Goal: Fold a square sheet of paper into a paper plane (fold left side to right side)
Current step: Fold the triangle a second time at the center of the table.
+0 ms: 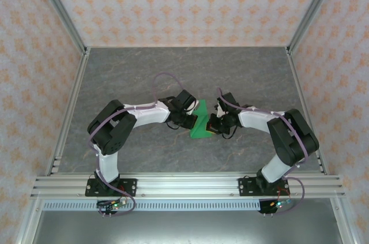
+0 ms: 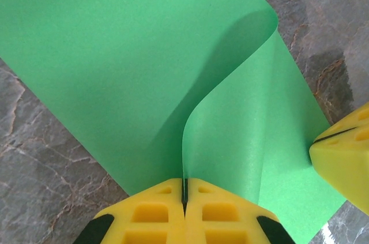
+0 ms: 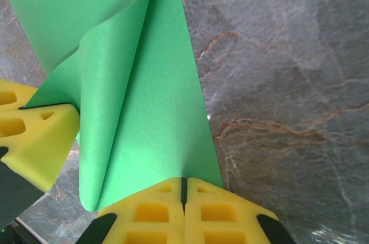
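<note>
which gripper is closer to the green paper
Neither, a tie: the left gripper is shut on the green paper from its left, the right gripper from its right.

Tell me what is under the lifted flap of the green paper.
Beneath the curl held by the left gripper lies the flat rest of the square sheet of paper, in shadow. Grey marbled table shows around it; whatever lies beneath the sheet is covered.

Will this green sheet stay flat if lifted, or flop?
Probably flops: the square sheet of paper curls softly at the left tool. Looks thin, so likely light; may crease where the right tool clamps it.
</note>
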Controlling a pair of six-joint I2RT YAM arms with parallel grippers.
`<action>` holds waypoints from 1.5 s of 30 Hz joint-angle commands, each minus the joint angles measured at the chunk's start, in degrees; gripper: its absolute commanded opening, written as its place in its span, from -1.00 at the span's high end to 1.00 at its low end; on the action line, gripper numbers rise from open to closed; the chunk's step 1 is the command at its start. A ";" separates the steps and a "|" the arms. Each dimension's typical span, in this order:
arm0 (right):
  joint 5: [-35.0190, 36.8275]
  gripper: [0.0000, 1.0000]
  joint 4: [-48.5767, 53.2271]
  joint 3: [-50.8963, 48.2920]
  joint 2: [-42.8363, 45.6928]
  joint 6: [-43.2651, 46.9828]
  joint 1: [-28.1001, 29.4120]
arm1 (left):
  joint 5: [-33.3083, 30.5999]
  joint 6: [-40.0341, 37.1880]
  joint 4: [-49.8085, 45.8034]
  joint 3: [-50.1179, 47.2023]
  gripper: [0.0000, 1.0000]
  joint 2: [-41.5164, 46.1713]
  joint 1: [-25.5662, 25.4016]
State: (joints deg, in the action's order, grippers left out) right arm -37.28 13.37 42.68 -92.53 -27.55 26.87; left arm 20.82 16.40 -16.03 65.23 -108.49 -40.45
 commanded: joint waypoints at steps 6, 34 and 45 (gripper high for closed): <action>1.72 0.88 2.56 -0.93 -0.85 0.16 0.33 | 0.28 -0.50 0.71 -0.09 0.98 -0.58 0.40; -6.78 0.88 -19.61 2.77 -4.71 -11.28 0.01 | 0.65 -0.83 0.21 0.34 0.98 -2.23 0.28; -4.46 0.88 -15.00 4.02 -6.35 -8.89 0.55 | 0.66 -0.93 0.04 0.43 0.98 -2.33 0.35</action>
State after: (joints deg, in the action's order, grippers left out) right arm -43.38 -3.79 45.01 -98.21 -38.11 27.00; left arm 21.71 16.38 -15.57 65.21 -108.90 -40.34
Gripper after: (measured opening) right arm 0.062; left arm 0.038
